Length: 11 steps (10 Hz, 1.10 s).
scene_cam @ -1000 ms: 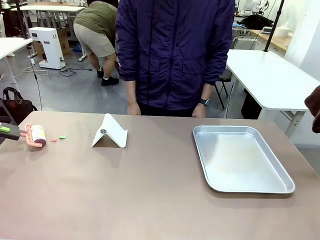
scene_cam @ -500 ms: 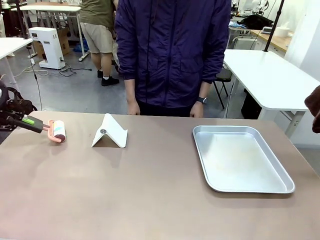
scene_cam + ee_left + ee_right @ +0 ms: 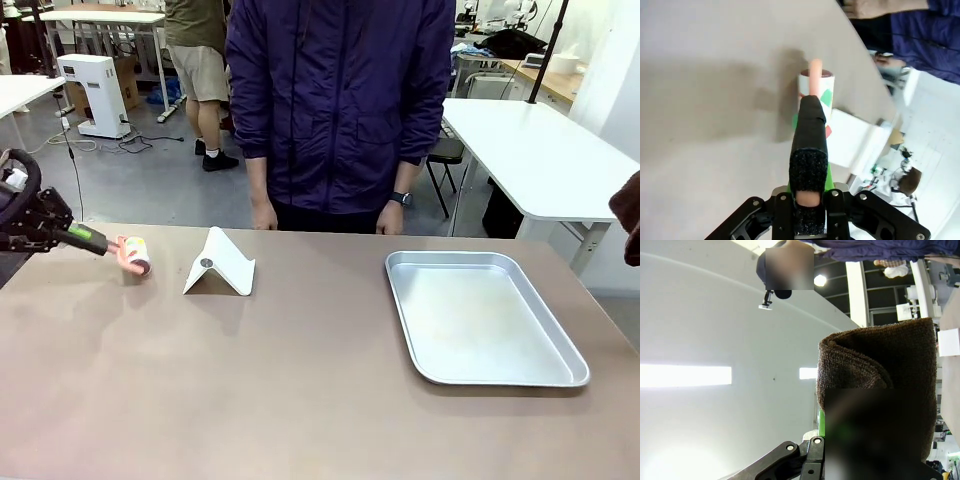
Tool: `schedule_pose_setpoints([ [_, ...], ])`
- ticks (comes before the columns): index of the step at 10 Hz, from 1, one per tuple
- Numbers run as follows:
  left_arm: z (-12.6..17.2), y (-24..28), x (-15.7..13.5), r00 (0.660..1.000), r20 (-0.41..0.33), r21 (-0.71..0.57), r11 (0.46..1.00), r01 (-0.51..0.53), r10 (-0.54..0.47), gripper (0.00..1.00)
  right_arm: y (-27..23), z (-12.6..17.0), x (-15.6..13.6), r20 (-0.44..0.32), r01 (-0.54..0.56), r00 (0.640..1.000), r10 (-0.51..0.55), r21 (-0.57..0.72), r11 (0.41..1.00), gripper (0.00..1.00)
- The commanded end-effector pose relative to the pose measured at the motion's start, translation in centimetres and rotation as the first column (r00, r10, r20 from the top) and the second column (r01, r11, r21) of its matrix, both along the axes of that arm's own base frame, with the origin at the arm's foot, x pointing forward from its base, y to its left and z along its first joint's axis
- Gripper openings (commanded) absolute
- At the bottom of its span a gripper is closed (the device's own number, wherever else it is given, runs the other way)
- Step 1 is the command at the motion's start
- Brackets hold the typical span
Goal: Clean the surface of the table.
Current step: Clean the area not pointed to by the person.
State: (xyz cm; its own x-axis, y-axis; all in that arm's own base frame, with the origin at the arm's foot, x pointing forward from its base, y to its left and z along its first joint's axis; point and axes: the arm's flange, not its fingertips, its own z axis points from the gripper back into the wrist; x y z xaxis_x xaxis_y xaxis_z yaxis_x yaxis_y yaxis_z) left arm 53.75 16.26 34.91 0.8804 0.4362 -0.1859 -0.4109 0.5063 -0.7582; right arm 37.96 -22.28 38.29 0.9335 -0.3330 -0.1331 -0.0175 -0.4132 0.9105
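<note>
The brownish-taupe table (image 3: 250, 380) spans the front view. At its far left, my left gripper (image 3: 58, 232) is shut on the pink handle of a lint roller (image 3: 135, 254), whose pink-framed head rests on the tabletop. In the left wrist view the roller (image 3: 816, 92) carries green and red scraps stuck to its white sheet, and the handle runs down into my left gripper (image 3: 809, 200). My right gripper (image 3: 830, 440) points up at the ceiling, shut on a folded brown cloth (image 3: 880, 385). A bit of that cloth (image 3: 628, 215) shows at the front view's right edge.
A white folded stand (image 3: 220, 264) sits just right of the roller. A silver tray (image 3: 500, 381) lies on the table's right half. A person in a dark blue jacket (image 3: 340, 100) stands at the far edge, hands hanging by the table rim.
My left gripper has swept the roller rightward along the table towards the white stand. The green and red scraps that lay on the table a second ago are gone from it.
</note>
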Motion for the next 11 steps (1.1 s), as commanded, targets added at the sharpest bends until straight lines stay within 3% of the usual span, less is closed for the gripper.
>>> schedule_pose_setpoints([
  [1, 1.8, -1.1, -2.0, 0.985, 0.173, -0.106, 0.994, 0.000, 0.018, 0.20, -0.1, 0.6, -0.1, 0.002, -0.005, 1.000, 0.005, 0.014, 1.000, 0.08],
  [4, 5.9, -1.0, -7.3, 0.956, 0.288, -0.111, 0.990, 0.088, -0.053, 0.20, -0.1, 0.6, -0.1, 0.002, -0.005, 1.000, 0.005, 0.014, 1.000, 0.08],
  [6, 8.3, -0.2, -11.6, 0.939, 0.320, -0.167, 0.967, 0.192, -0.131, 0.20, -0.1, 0.6, -0.1, 0.002, -0.005, 1.000, 0.005, 0.014, 1.000, 0.08],
  [9, 9.7, 2.2, -19.4, 0.927, 0.291, -0.231, 0.923, 0.309, -0.237, 0.20, -0.1, 0.6, -0.1, 0.002, -0.005, 1.000, 0.005, 0.014, 1.000, 0.08],
  [11, 8.5, 3.4, -22.0, 0.940, 0.264, -0.221, 0.935, 0.278, -0.217, 0.20, -0.1, 0.6, -0.1, 0.002, -0.005, 1.000, 0.005, 0.014, 1.000, 0.08],
])
